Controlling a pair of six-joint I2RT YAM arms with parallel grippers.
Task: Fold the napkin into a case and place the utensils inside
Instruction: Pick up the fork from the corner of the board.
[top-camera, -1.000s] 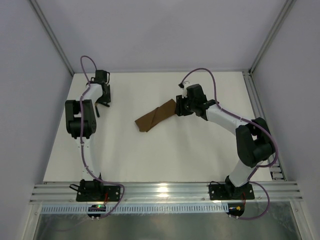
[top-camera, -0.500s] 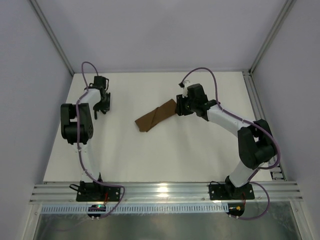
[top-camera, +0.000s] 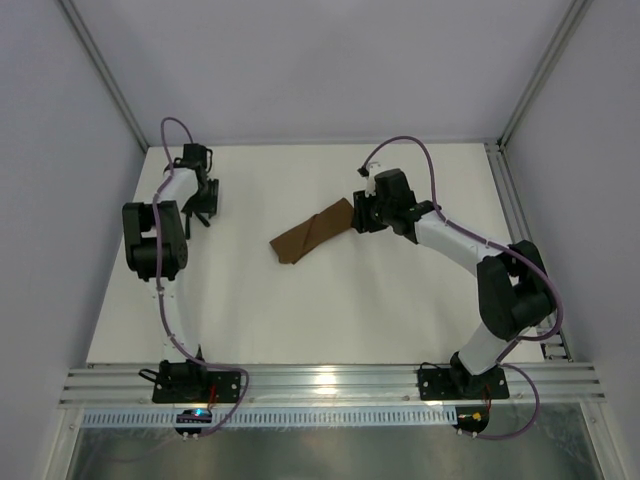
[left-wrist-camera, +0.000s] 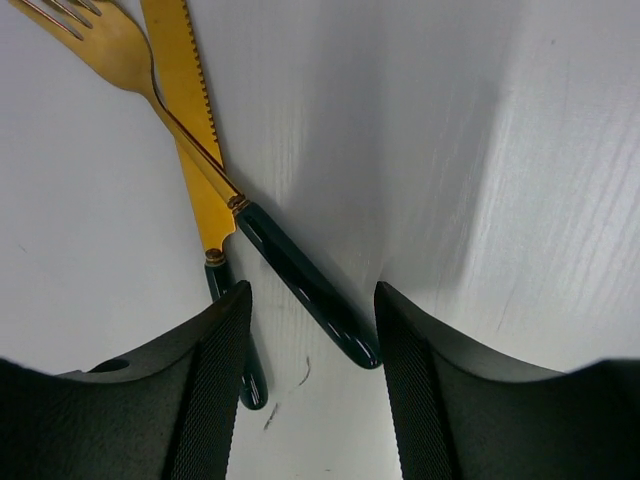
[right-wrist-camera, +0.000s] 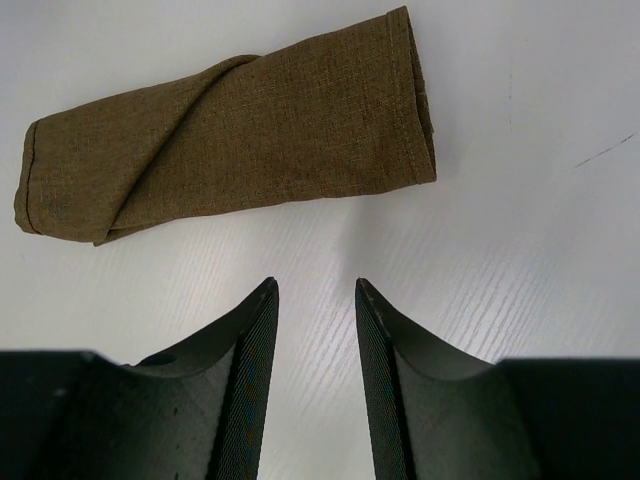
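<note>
The brown napkin, folded into a narrow case (top-camera: 311, 233) (right-wrist-camera: 230, 135), lies flat mid-table with a diagonal layered edge. My right gripper (top-camera: 357, 215) (right-wrist-camera: 315, 290) hovers open just off its right end, nothing between the fingers. At the far left, a gold fork (left-wrist-camera: 150, 80) lies crossed over a gold knife (left-wrist-camera: 190, 130), both with dark handles. My left gripper (top-camera: 203, 205) (left-wrist-camera: 312, 300) stands open over those handles; the fork's handle end (left-wrist-camera: 330, 310) lies between the fingers, and the knife's handle (left-wrist-camera: 250, 375) passes under the left finger (left-wrist-camera: 215, 390).
White table (top-camera: 340, 310) with aluminium rails along the near edge (top-camera: 330, 385) and right side (top-camera: 515, 215). Grey walls enclose the back and sides. The left arm's elbow (top-camera: 150, 240) stands near the left table edge.
The left arm has shifted slightly toward the near edge and its gripper has opened a little wider over the utensils. The right arm and the case have stayed put.
</note>
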